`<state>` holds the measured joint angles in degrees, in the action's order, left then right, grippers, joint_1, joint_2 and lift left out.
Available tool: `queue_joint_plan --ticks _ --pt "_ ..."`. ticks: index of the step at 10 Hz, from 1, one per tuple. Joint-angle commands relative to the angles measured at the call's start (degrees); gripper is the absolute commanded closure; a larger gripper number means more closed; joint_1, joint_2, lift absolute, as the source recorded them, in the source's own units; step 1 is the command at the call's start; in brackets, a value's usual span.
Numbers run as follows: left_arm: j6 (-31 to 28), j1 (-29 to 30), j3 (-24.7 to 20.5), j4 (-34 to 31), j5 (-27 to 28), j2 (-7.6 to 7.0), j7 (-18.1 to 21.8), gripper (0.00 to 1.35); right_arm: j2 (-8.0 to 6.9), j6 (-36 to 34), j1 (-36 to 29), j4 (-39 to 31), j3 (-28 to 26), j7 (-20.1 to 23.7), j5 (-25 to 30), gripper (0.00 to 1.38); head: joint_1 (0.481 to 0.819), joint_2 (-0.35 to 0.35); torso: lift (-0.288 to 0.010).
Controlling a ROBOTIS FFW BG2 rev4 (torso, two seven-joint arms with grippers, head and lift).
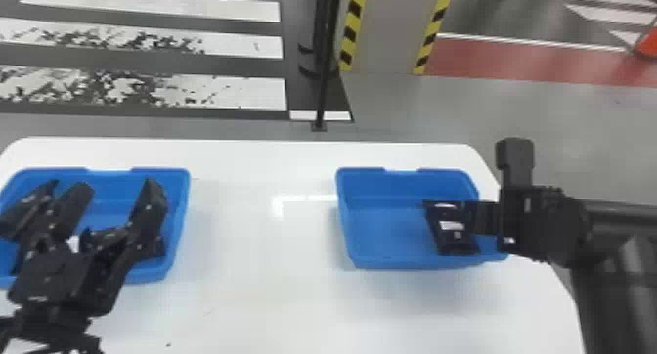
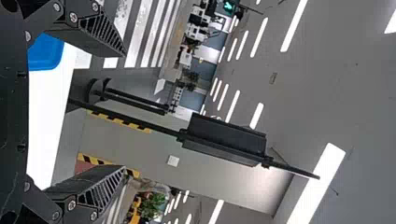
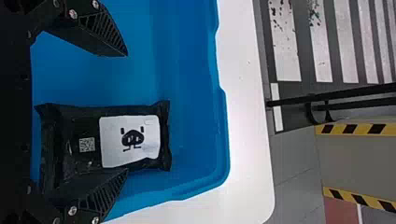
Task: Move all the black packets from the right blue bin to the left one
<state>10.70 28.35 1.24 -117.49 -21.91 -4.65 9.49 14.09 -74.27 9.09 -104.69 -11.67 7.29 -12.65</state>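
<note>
Right pincer (image 1: 481, 218), jaws apart, packet (image 3: 84, 123) below, long axis near-to-far, white label (image 3: 152, 151) towards far end.

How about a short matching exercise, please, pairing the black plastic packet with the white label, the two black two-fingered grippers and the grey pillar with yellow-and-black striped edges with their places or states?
Things:
1. Black packet
2. Left gripper
3. Right gripper
4. Grey pillar

Places or states:
A. Fingers apart, at the right blue bin
B. Standing beyond the white table
C. Seen in front of the left blue bin in the head view
D. Lying inside the right blue bin

Right pairs: 1-D, 2-C, 3-A, 4-B
</note>
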Motion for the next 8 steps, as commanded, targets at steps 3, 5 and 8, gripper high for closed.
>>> queue_joint_plan --ticks 3,5,8 --pt "0.8 -0.2 0.7 0.0 -0.4 -0.18 0.0 0.2 -0.03 -1.1 0.8 3.5 0.4 -2.2 -0.6 0.15 0.695 -0.174 -0.14" --pt "1.5 0.1 0.8 0.0 -0.1 -0.27 0.0 0.2 0.06 0.7 2.0 7.2 1.2 -2.8 -0.8 0.15 0.695 -0.182 -0.14" --pt "1.4 0.2 0.8 0.0 -0.1 -0.27 0.0 0.2 0.06 0.6 2.3 7.6 1.5 -3.8 -1.3 0.16 0.695 -0.181 -0.14"
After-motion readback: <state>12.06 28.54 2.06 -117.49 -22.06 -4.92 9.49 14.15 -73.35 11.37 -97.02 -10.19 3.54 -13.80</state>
